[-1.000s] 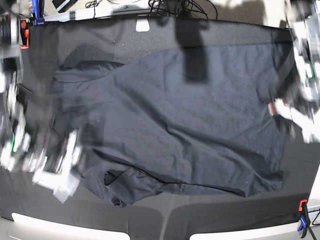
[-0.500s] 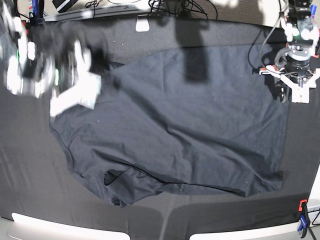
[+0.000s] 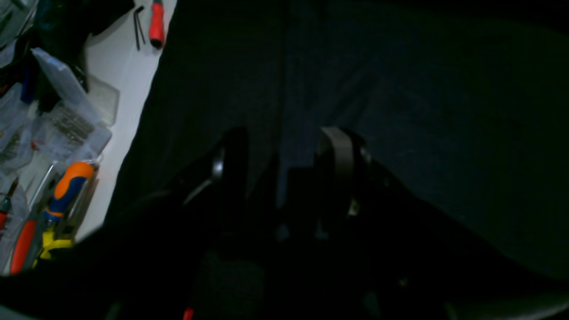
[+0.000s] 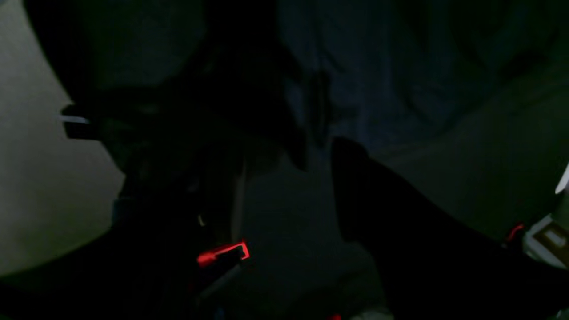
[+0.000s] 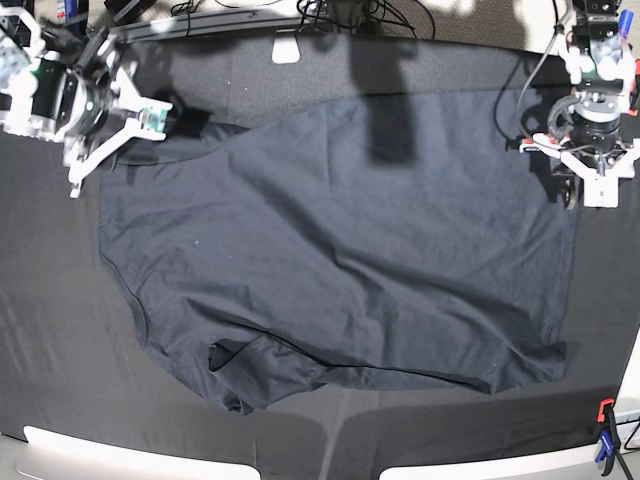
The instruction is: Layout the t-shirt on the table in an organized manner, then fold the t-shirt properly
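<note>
Right tool now at the t-shirt's far corner, sleeve unfolded

Wide table under black textured cloth, pale rim along the near edge. The dark grey t-shirt lies spread flat across most of it, one sleeve bunched in a fold at the near side. The left tool sits at the shirt's far corner, the right tool at the opposite far corner. An orange-and-blue clamp grips the edge, well nearer than the left tool.
</note>
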### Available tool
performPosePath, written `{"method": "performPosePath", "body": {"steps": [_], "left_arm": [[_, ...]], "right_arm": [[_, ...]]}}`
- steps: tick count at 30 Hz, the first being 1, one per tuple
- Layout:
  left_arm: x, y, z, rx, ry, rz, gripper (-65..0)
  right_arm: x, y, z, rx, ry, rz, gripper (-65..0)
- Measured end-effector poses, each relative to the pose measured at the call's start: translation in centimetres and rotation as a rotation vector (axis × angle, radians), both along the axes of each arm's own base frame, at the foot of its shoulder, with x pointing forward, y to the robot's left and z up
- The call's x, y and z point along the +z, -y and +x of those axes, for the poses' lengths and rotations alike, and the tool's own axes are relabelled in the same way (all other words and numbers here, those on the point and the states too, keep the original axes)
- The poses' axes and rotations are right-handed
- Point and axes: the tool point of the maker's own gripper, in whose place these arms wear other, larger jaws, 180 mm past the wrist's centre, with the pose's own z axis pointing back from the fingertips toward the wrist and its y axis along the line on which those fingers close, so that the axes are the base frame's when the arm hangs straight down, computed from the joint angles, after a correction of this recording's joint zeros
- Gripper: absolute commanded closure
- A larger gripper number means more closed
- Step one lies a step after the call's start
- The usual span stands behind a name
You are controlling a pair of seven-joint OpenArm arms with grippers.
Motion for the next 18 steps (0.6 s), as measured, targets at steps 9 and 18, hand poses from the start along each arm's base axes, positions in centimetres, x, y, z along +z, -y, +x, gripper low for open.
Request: {"method": "performPosePath", "body": {"steps": [9, 18], "left_arm": [[0.0, -0.1, 0.0, 0.002, 0.001, 0.001, -23.0], [0.0, 0.0, 0.0, 0.002, 0.001, 0.000, -23.0]], "right_arm": [[-2.3, 1.3, 0.6, -0.018, -0.006, 0.043, -29.1], [-2.8, 0.1, 0.7, 0.001, -0.007, 0.135, -3.7]]}}
